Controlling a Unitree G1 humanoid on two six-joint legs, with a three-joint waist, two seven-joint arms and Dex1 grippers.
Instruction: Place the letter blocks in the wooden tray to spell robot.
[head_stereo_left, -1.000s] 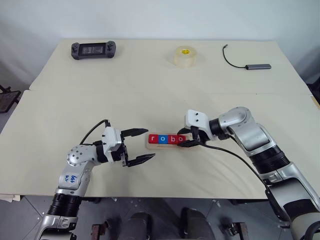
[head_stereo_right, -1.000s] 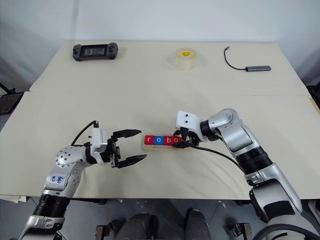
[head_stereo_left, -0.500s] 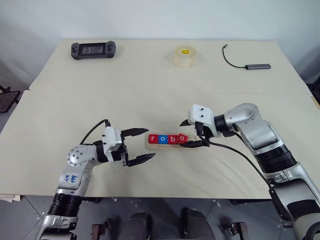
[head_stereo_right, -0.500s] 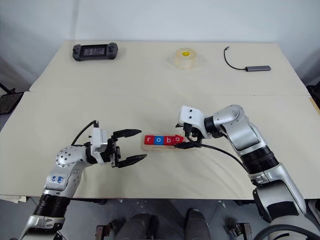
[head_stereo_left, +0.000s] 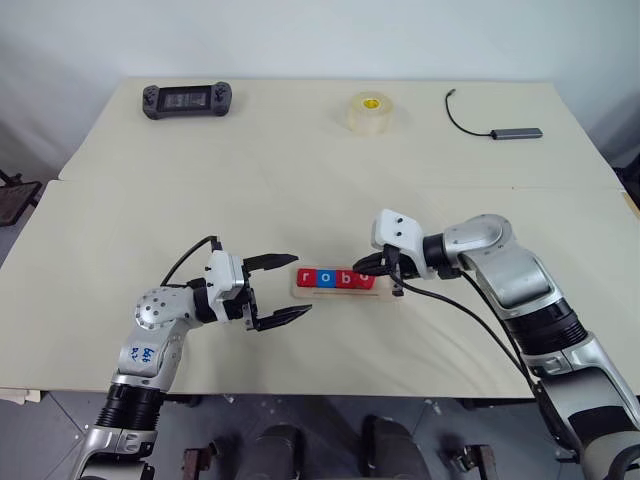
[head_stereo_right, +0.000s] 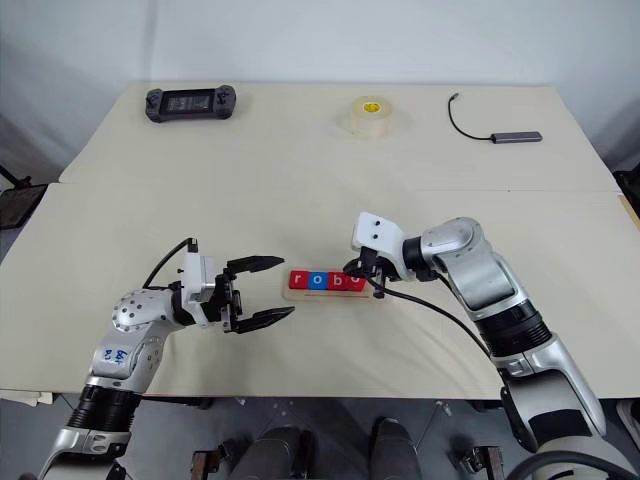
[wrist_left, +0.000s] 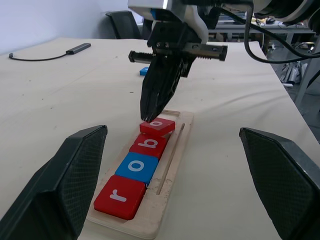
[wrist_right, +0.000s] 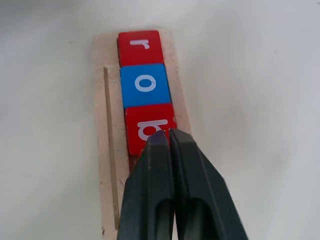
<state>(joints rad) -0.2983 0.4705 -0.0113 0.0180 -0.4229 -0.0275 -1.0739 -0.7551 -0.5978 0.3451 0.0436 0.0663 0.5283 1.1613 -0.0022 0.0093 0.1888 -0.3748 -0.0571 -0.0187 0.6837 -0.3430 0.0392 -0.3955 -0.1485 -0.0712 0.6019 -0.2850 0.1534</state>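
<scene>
The wooden tray (head_stereo_left: 385, 292) lies between my grippers. In it sit a red r (wrist_left: 121, 195), a blue o (wrist_left: 138, 167) and a red b (wrist_left: 150, 144) in a row. A fourth red block (wrist_left: 158, 126) rests tilted, its edge riding on the b. My right gripper (head_stereo_left: 359, 270) is shut with nothing between its fingers, and its tip touches that tilted block. My left gripper (head_stereo_left: 299, 287) stands open just off the tray's left end, holding nothing. A blue block (wrist_left: 144, 71) lies on the table past the right gripper, its letter unreadable.
At the table's far side are a black game controller (head_stereo_left: 187, 99), a roll of tape (head_stereo_left: 369, 111) and a cable with a grey adapter (head_stereo_left: 515, 132). A seam crosses the table behind the tray.
My right gripper let go, swung open to the right, then shut and came back onto the fourth block, which now sits tilted. The left arm has not moved.
</scene>
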